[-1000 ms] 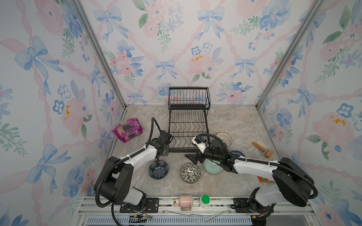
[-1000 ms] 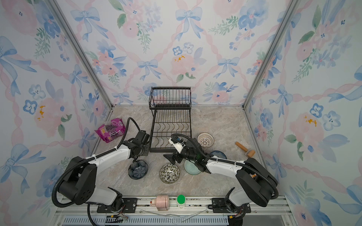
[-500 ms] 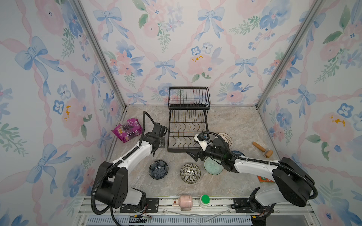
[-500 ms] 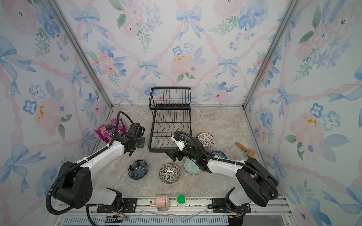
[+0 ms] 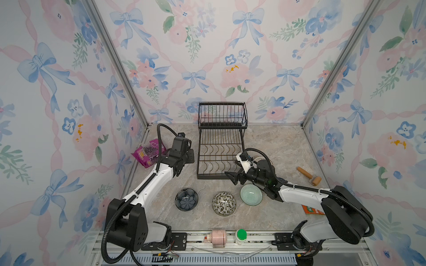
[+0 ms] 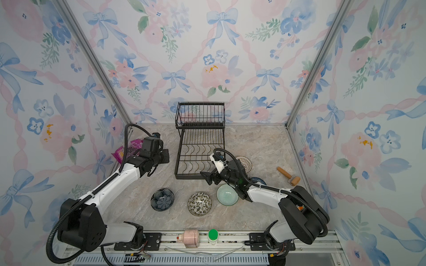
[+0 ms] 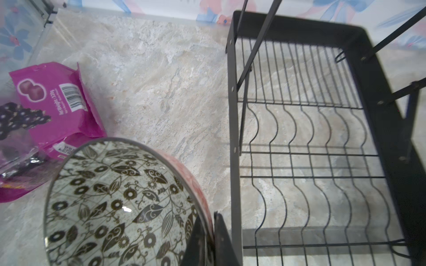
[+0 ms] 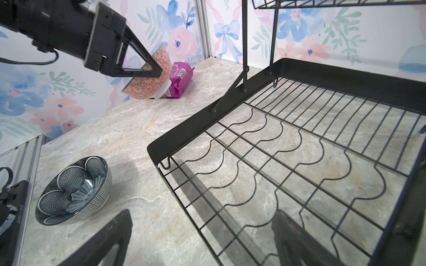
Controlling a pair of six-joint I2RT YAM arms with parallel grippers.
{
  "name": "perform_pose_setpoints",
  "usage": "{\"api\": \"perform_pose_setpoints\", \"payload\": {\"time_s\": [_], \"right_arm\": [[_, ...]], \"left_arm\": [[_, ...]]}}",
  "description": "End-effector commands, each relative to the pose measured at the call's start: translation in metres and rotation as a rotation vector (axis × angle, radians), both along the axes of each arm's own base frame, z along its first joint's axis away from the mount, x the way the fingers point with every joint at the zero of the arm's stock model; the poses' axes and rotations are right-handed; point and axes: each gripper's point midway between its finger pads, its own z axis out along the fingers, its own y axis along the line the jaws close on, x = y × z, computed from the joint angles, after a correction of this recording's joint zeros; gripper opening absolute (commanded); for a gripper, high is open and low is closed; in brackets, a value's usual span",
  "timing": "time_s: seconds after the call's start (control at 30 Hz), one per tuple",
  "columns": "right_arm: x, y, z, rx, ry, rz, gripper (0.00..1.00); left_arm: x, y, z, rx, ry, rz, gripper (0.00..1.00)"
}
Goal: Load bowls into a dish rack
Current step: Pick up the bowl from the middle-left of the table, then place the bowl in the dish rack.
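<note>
L claw, clamped on floral bowl rim, has swung it up beside rack left edge, so slotting's next; R claw gapes wide, empty.

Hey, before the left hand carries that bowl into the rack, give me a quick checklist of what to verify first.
1. Grip: left hand is shut on the rim of the floral bowl: ok.
2. Bowl tilted on edge, ready for a slot: ok.
3. Slots free: the dish rack holds nothing on either tier: ok.
4. Bowl high enough to pass over the rack's side rail beside it: cannot tell.
5. Right hand clear of the rack: not ok; it hovers open at the near right corner, probably best pulled back first.
</note>
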Motion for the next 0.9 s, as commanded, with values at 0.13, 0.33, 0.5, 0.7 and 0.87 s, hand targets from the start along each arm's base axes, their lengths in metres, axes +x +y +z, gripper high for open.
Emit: {"api": "perform_pose_setpoints", "payload": {"time_s": [0.13,0.33,0.5,0.7,0.87], "right_arm": [[-0.003,0.000,0.015,0.063,-0.018,0.018,0.96],[-0.005,-0.002,0.019,0.060,-0.032,0.016,0.96],[-0.008,0.000,0.022,0.063,-0.048,0.026,0.96],[-0.007,0.000,0.019,0.059,-0.042,0.026,0.96],[-0.008,0.000,0.020,0.054,-0.049,0.026,0.96]], "left_arm": [[-0.002,-0.042,0.042,-0.306,-0.235,-0.174,0.00],[-0.021,-0.055,0.043,-0.405,-0.319,-0.273,0.00],[-0.034,-0.068,0.055,-0.445,-0.392,-0.385,0.00],[-0.044,-0.080,0.063,-0.489,-0.470,-0.492,0.00],[-0.052,-0.083,0.074,-0.479,-0.550,-0.543,0.00]]}}
